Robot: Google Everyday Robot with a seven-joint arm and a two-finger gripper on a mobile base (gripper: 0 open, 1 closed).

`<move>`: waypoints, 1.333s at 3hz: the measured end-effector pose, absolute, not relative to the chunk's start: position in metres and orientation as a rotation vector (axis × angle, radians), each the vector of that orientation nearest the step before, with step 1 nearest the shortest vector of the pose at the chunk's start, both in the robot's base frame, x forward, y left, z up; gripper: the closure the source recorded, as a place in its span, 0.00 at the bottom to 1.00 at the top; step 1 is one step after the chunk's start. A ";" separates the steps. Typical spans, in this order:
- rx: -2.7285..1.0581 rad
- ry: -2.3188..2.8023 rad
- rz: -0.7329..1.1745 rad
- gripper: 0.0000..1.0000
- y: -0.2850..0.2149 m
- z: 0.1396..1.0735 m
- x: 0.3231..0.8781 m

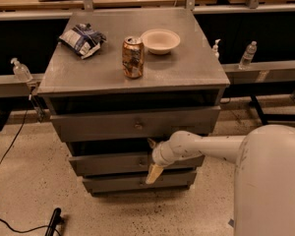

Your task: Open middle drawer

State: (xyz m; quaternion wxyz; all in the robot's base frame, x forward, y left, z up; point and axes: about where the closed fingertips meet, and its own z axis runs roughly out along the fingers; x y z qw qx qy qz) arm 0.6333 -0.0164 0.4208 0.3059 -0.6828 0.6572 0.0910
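Cabinet: a grey metal drawer cabinet [196,75] stands on the speckled floor, and every place below is given relative to it.
Middle drawer: the middle drawer [108,164] is the second of the cabinet's three fronts. It sits under the top drawer [98,127] and above the bottom drawer [118,183].
Gripper: the gripper [153,158] is at the centre of that second front, at the end of the white arm [211,146], which reaches in from the cabinet's right.
Fingers: they look spread, with one tan fingertip [154,173] pointing down over the front's lower edge and another showing just above its upper edge.
Knob: the knob is not pinched yet.
How it will handle: expect a stiff, rigid metal drawer that is not fragile and slides on rails. It probably needs a firm, steady pull.
Where to hold: take the small centre knob, as there is no other handle on the flat front. Painted metal can be slippery, so close fully around the knob before you pull.
Pull line: draw straight out from the cabinet's face, because an off-centre tug could make the wide, shallow drawer bind.
On the cabinet's top: a drink can [132,58] stands upright at the middle, a pale bowl [160,41] is behind it to the right, and a crumpled snack bag [81,39] lies at the back left.
Risk: a jerk could rock the cabinet and tip the can.
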 end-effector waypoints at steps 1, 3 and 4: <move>-1.827 1.742 0.170 0.00 -0.019 0.427 0.632; -1.875 1.743 0.137 0.36 -0.021 0.424 0.627; -1.874 1.739 0.170 0.53 -0.024 0.419 0.632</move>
